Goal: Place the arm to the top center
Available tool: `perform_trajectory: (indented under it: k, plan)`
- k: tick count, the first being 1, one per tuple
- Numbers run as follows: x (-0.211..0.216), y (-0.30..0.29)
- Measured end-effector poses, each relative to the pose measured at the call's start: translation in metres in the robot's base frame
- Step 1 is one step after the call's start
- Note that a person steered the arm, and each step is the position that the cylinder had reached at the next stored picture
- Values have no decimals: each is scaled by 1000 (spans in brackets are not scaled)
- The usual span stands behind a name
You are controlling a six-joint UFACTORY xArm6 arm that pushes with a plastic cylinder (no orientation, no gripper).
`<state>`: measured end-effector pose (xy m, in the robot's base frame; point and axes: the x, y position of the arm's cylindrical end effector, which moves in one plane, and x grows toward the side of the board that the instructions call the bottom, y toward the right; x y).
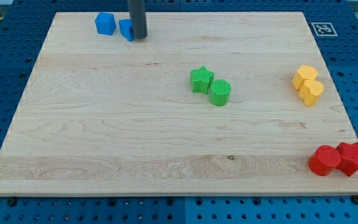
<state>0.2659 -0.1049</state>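
Observation:
My tip [139, 37] rests on the wooden board [104, 124] near the view's top left. It touches the right side of a blue block [125, 29], which the rod partly hides. A second blue block [105, 23] stands just left of that one. A green star [201, 79] and a green cylinder [219, 93] sit together at the board's middle, well to the right of and below my tip.
Two yellow blocks [307, 84] sit touching near the right edge. A red cylinder [323, 160] and a red star [352, 157] sit at the bottom right corner. A black-and-white marker tag [322, 28] lies beyond the top right corner.

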Motion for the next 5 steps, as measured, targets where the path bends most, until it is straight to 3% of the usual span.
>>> perform_trajectory:
  k: [2,3,5]
  plan:
    - [-21,-44]
    - [-26,-22]
    - [-19,132]
